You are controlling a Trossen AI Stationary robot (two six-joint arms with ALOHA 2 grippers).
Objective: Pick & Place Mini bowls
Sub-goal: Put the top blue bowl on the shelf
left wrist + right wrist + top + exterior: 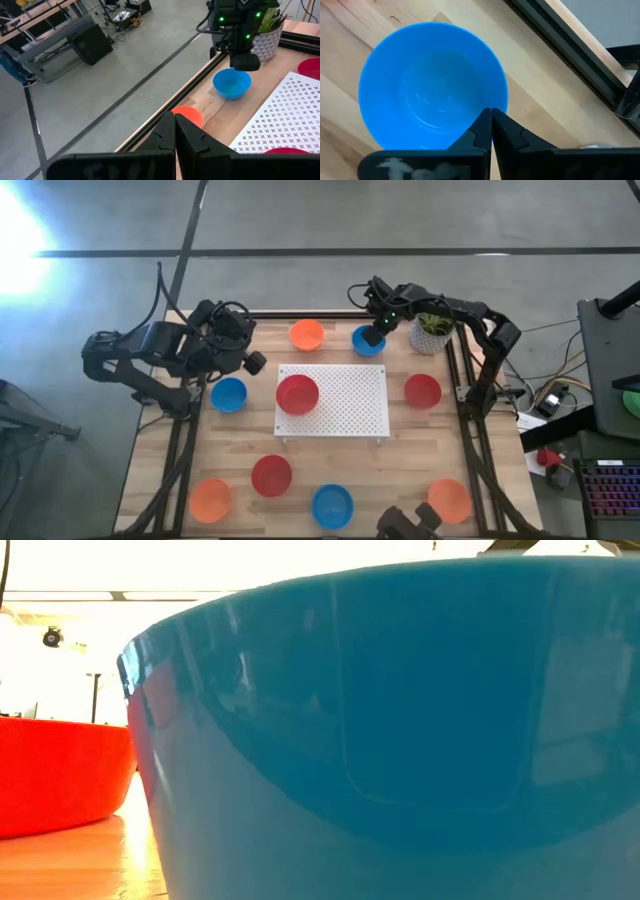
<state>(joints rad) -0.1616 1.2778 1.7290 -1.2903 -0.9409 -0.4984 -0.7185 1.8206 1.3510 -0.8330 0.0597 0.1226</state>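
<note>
Several mini bowls in red, orange and blue sit upright on the wooden table. My right gripper [372, 335] is shut and stands over a blue bowl [366, 345] near the table's far edge; its fingertips [491, 116] lie above that bowl's rim [501, 95]. The left wrist view shows it [245, 62] just above this bowl [231, 85]. My left gripper [252, 363], shut and holding nothing [175, 120], hovers over the table's left part between an orange bowl [307, 334] and a blue bowl [228, 394]. A red bowl [297, 394] rests on the white board [350, 400]. My right gripper's shut fingertips come from above at the blue bowl's rim [501, 95], on the side toward the plant pot. I cannot tell whether they touch it. The bowl stands flat on the table.
A white pot with a green plant [432, 332] stands right beside the right gripper. Other bowls: red [422, 391], red [271, 475], orange [210, 499], blue [332, 506], orange [448, 500]. In the low view a blue bowl [400, 740] blocks nearly everything; a red bowl [60, 775] shows beside it.
</note>
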